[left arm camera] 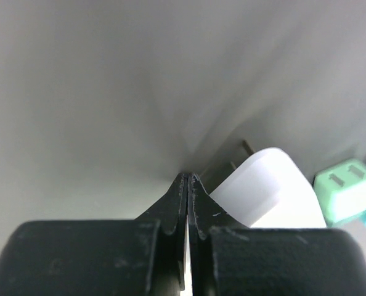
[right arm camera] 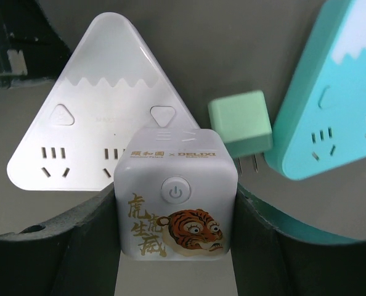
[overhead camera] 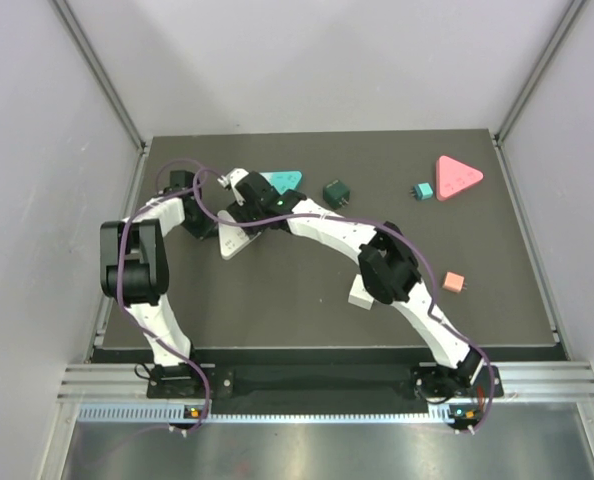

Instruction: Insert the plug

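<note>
My right fingers (right arm camera: 78, 246) grip the plug (right arm camera: 175, 206); my left fingers (left arm camera: 170, 213) are closed, empty. Tilted, it could miss and shove the white strip (right arm camera: 103, 80).

Smooth, glossy plastic on the white cube plug (right arm camera: 175, 209), its tiger printed in gold and orange; the white triangular power strip (right arm camera: 103, 117) looks like satin plastic. The mint plug (right arm camera: 239, 120) reads matt, the worktop (overhead camera: 277, 310) is dark and matt, and the fingers (left arm camera: 167, 209) of the left gripper (left arm camera: 188, 180) are black, lightly scuffed plastic.

You see the left arm (overhead camera: 137, 262) and right arm (overhead camera: 342, 232) meet at the white strip (overhead camera: 233, 243); the pink strip (overhead camera: 458, 177) lies well apart.
</note>
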